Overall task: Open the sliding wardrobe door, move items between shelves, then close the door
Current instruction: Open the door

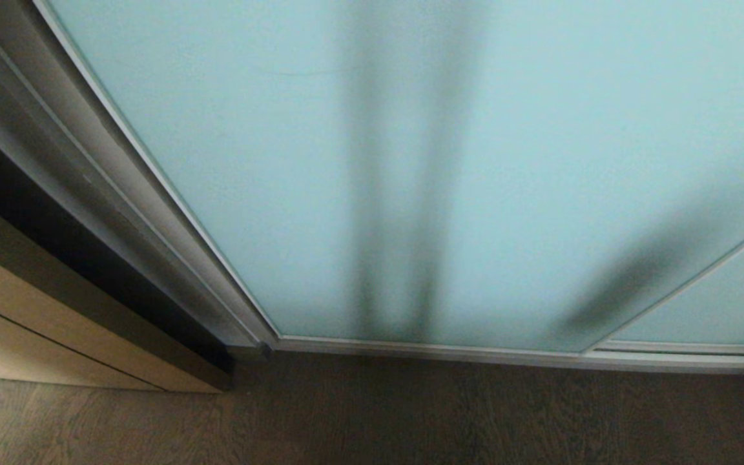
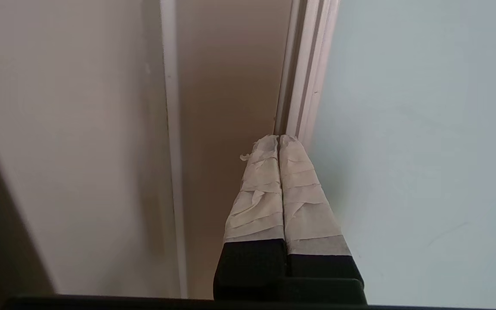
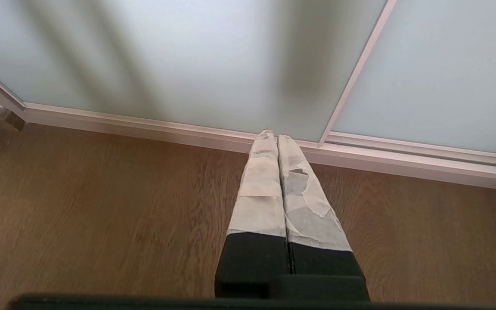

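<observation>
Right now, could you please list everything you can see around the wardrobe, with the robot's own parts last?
sliding door: one, frosted pale blue-green glass in a thin silver frame, filling most of the head view, shut against the floor track.
second glass panel: one, same pale blue-green, at the lower right, overlapping the first.
wood panel: one, light wood, at the far left beside the door frame.
floor: one, brown wood grain, in front of the door.
left pincer: one, black with pale tape wrapping, shut, tips at the door's vertical frame edge.
right pincer: one, black with pale tape wrapping, shut, pointing down toward the floor near the door's bottom rail.
</observation>
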